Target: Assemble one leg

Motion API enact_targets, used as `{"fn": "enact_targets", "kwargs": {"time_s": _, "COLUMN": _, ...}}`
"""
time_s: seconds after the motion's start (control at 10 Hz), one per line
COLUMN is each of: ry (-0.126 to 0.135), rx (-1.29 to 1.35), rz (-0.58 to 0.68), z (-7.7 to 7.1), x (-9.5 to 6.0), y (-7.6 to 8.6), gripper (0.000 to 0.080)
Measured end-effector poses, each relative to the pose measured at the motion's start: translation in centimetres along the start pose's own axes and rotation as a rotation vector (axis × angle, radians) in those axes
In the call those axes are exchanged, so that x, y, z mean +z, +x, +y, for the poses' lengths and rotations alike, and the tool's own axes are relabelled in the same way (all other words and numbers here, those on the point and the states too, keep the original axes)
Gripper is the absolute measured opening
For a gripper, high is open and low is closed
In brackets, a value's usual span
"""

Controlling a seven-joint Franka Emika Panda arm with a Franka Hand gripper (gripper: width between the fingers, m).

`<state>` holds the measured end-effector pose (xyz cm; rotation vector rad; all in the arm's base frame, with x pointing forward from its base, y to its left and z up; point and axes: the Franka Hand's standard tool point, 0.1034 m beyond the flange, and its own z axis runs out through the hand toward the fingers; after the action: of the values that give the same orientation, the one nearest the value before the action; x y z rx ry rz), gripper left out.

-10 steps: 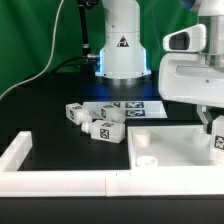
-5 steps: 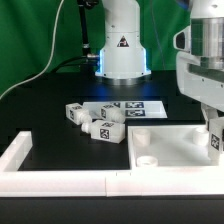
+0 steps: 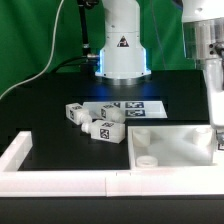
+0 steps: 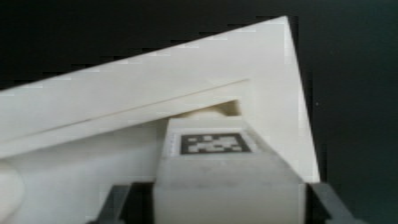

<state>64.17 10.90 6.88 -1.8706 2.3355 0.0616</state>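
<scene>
In the wrist view my gripper is shut on a leg, a white peg with a black-and-white tag, held between the dark fingers. The leg stands over a corner of the large white panel, next to a notch in its raised rim. In the exterior view the gripper hangs at the far right edge over the panel's right side, and the held leg is barely visible there. Three loose legs lie in a cluster on the black table left of the panel.
The marker board lies behind the loose legs. The robot's white base stands at the back. A white L-shaped barrier runs along the front and the exterior view's left. A round hole sits in the panel's near corner.
The arm has turned the gripper in place; the held leg, seen over the panel's right side before, is now nearly out of the exterior frame.
</scene>
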Motion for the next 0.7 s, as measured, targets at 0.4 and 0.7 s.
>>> {"fn": "enact_targets", "kwargs": {"time_s": 0.4, "ry": 0.0, "rx": -0.603, "rz": 0.008, "z": 0.6, "x": 0.5, "y": -1.0, "gripper": 0.0611}}
{"fn": "enact_targets", "kwargs": {"time_s": 0.7, "ry": -0.008, "rx": -0.775, "rz": 0.01, "z": 1.4, "x": 0.8, "y": -1.3, "gripper": 0.0648}}
